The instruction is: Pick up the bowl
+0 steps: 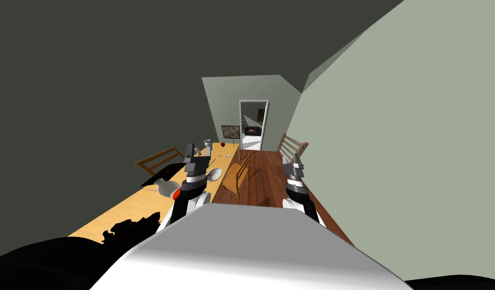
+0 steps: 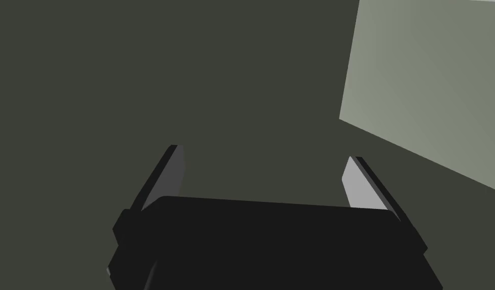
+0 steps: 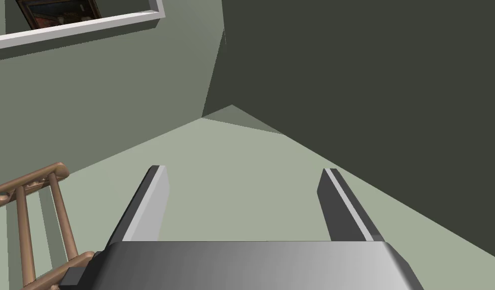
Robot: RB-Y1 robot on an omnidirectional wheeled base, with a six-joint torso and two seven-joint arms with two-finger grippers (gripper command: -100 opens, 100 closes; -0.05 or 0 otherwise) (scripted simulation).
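The shallow white bowl (image 1: pixel 214 174) sits on the long light wooden desk (image 1: pixel 125 206), near the edge that borders the floor, just beside my left forearm. My left jaws stand apart over the desk, holding nothing. My right jaws are likewise apart and empty, held over the dark wooden floor (image 1: pixel 261 176), near a brown slatted wooden chair (image 1: pixel 291 146).

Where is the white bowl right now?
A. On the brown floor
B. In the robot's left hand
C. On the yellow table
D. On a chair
C: the bowl sits on the light wooden table, while the left gripper and the right gripper both have their fingers open with nothing between them.
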